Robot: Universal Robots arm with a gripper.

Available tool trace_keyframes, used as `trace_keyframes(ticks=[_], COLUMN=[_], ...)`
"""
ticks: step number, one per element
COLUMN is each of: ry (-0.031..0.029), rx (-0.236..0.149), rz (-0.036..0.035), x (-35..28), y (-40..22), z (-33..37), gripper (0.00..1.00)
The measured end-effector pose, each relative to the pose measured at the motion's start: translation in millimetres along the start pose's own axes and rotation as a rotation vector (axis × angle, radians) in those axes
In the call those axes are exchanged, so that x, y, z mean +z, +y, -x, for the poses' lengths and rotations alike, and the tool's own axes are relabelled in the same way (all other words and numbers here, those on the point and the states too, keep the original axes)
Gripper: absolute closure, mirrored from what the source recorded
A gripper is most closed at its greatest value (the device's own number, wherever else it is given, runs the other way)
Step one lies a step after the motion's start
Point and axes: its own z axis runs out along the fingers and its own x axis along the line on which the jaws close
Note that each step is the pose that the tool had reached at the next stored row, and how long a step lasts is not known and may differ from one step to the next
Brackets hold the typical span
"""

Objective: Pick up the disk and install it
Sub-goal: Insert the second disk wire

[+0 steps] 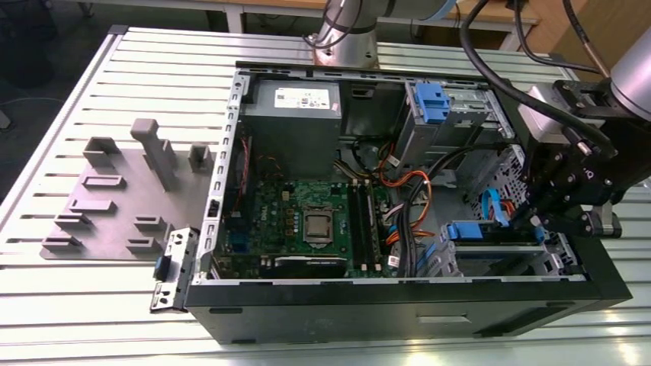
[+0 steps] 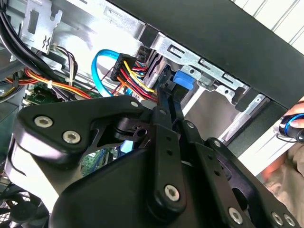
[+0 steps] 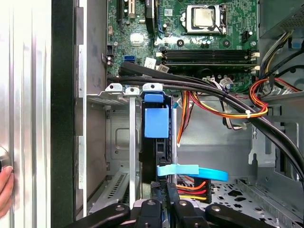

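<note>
The black gripper [image 3: 164,202] has its jaws pressed together at the blue-framed silver disk [image 3: 156,124], seated upright in the grey metal drive cage [image 3: 118,156].

Blue disk carrier [image 3: 156,122] in a grey metal bay [image 3: 118,142], green motherboard [image 1: 305,221], orange-red-yellow wires [image 3: 223,107], black case [image 1: 407,305], apparently silver ribbed counter [image 1: 61,137]

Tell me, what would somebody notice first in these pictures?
Probably the big open computer case lying on the slatted metal table, with its green circuit board showing. Next, the robot's black claw reaching into the case, right at the disk in its blue carrier standing in a metal bay beside orange and red wires.
</note>
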Motion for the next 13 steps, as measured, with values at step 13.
trace_keyframes(ticks=[13], ry=[-0.0001], rx=[0.019], rz=[0.0003], x=[-1.2], y=[0.2], z=[0.6], gripper=[0.84])
